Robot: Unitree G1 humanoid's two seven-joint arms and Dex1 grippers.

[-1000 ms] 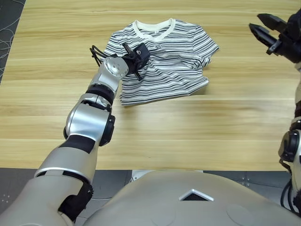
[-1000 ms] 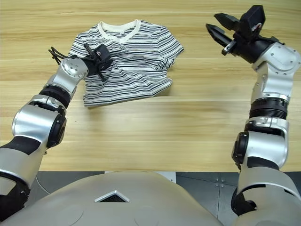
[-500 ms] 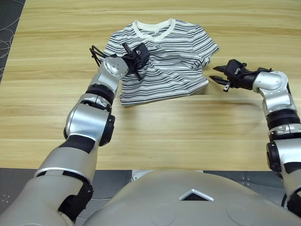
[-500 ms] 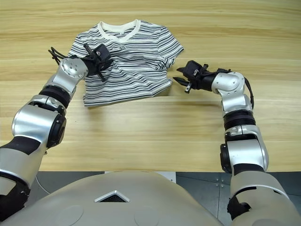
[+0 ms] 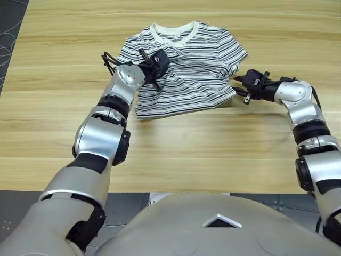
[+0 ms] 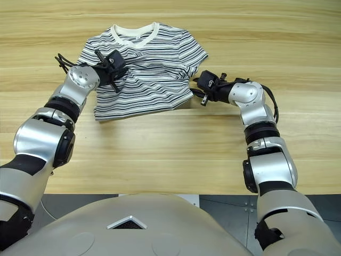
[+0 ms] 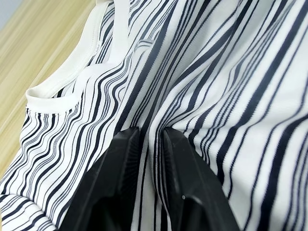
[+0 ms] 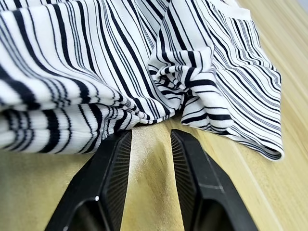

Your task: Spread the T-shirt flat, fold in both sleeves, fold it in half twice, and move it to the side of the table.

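The black-and-white striped T-shirt with a cream ribbed collar [image 5: 200, 56] lies front-up on the far half of the pale wooden tabletop [image 5: 213, 149], collar toward 12 o'clock and hem toward 6 o'clock. The cloth is rumpled rather than flat, and the side below its 3 o'clock sleeve is bunched into folds. The left claw [image 7: 150, 137] sits on the chest area toward the shirt's 9 o'clock side, its black ribbed fingers [image 7: 122, 159] nearly together and pinching a raised ridge of fabric between them. The right claw [image 8: 150, 137] is low at the shirt's 4 o'clock corner (just beside the crumpled side of the shirt), its fingers [image 8: 187, 163] spread, with bare wood between them and the tips at the edge of the hem.
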